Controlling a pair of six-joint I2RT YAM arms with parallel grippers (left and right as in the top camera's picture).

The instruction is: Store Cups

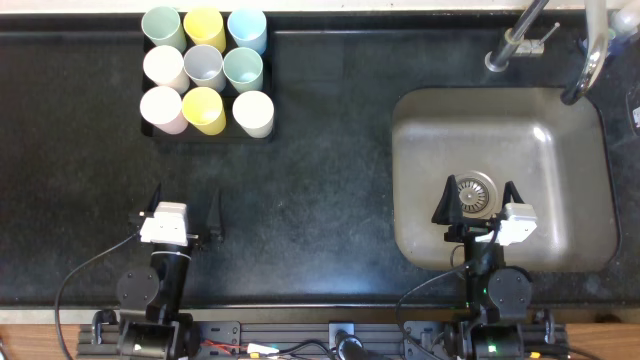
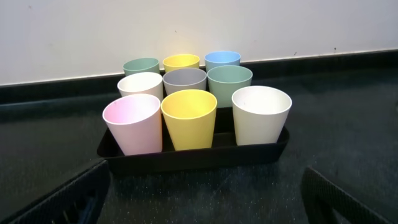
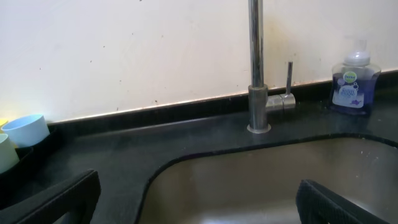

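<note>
Left claw: two dark fingers spread wide, nothing between them, nothing touched. It sits well above the dark speckled stone surface.

Straight ahead of it and well apart: black rectangular plastic tray holding nine plastic cups, upright, mouths up, three rows of three.
- Row nearest the claw: pale pink cup, yellow cup, cream cup.
- The pink one looks tipped a little outward; the rest stand straight.
- Every slot filled, neighbours touching or nearly so. Storing looks finished, or all but.

Right claw: also fully spread and empty, hanging over the stainless steel sink basin, far to the side of the tray. Chrome tap stands ahead of it across the basin.

Risks, as judged:
- Any reach into the tray is tight. The cups leave little gap for a finger, so a descending finger could clip a rim and topple a cup or push its neighbours.
- The leaning pink cup is the likeliest to go over the tray edge if nudged.
- A low forward sweep by the left claw could shove the whole tray.
- Dropping the right claw could knock it against the basin.
</note>
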